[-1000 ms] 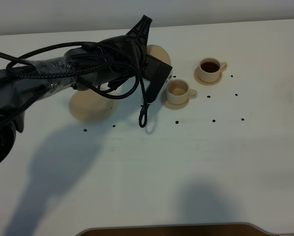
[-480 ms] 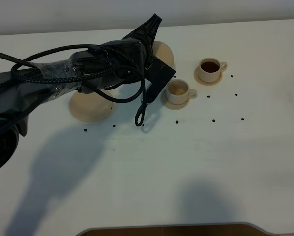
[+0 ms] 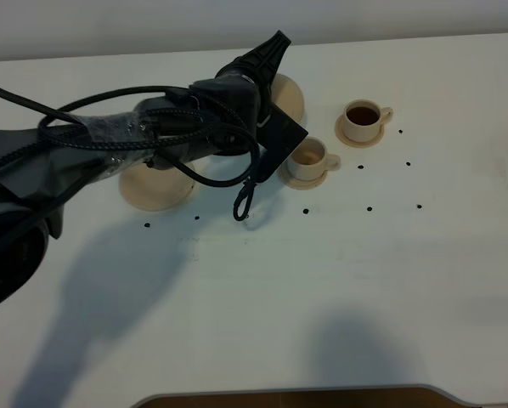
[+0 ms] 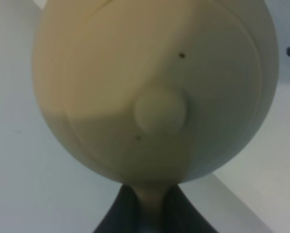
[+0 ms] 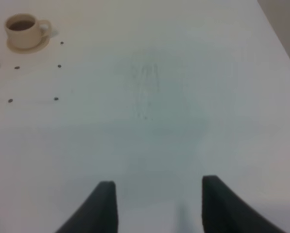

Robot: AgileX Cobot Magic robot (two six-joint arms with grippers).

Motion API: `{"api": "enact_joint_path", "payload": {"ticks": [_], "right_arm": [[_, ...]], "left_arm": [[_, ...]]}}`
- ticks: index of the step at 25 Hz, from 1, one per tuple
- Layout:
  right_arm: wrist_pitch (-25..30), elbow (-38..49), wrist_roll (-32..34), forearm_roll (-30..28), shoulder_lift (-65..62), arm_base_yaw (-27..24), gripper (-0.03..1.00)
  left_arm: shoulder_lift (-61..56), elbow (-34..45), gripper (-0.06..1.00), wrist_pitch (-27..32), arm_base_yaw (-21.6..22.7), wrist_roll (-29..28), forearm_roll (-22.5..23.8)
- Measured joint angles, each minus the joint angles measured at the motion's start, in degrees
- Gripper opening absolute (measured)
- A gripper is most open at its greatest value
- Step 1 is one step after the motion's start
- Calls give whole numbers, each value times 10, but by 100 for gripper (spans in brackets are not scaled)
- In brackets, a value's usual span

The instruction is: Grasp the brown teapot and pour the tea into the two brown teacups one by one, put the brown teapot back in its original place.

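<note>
The brown teapot (image 4: 154,92) fills the left wrist view, its lid knob (image 4: 159,112) facing the camera. My left gripper (image 4: 150,211) is shut on the pot's handle. From above, the left arm (image 3: 228,106) hides most of the teapot (image 3: 288,95), which hangs just left of the nearer teacup (image 3: 309,155). The farther teacup (image 3: 362,117) holds dark tea and also shows in the right wrist view as the same cup (image 5: 23,29). The wide round saucer (image 3: 152,189) lies bare under the arm. My right gripper (image 5: 157,204) stands open over bare table.
Small black dots (image 3: 369,208) mark the white table around the cups. A black cable loop (image 3: 244,204) hangs from the left arm close to the tabletop. The table's far edge (image 3: 407,36) runs behind the cups, and a brown edge (image 3: 288,395) shows at the front.
The left arm has carried the teapot to the right, closer to the nearer teacup. The cups and the wide saucer have not moved.
</note>
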Motion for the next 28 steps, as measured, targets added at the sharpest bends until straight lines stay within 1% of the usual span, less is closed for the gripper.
{"api": "enact_joint_path", "payload": {"ticks": [4, 11, 15, 18, 28], "right_arm": [[0, 0, 0, 0, 0, 0, 40], [0, 0, 0, 0, 0, 0, 40], [0, 0, 0, 0, 0, 0, 40], [0, 0, 0, 0, 0, 0, 40], [0, 0, 0, 0, 0, 0, 40]], "left_arm": [[1, 0, 13, -1, -2, -20, 35], [1, 0, 13, 0, -9, -22, 52], [11, 0, 13, 15, -17, -23, 75], [17, 0, 13, 15, -17, -23, 92], [20, 0, 13, 15, -18, -25, 123]]}}
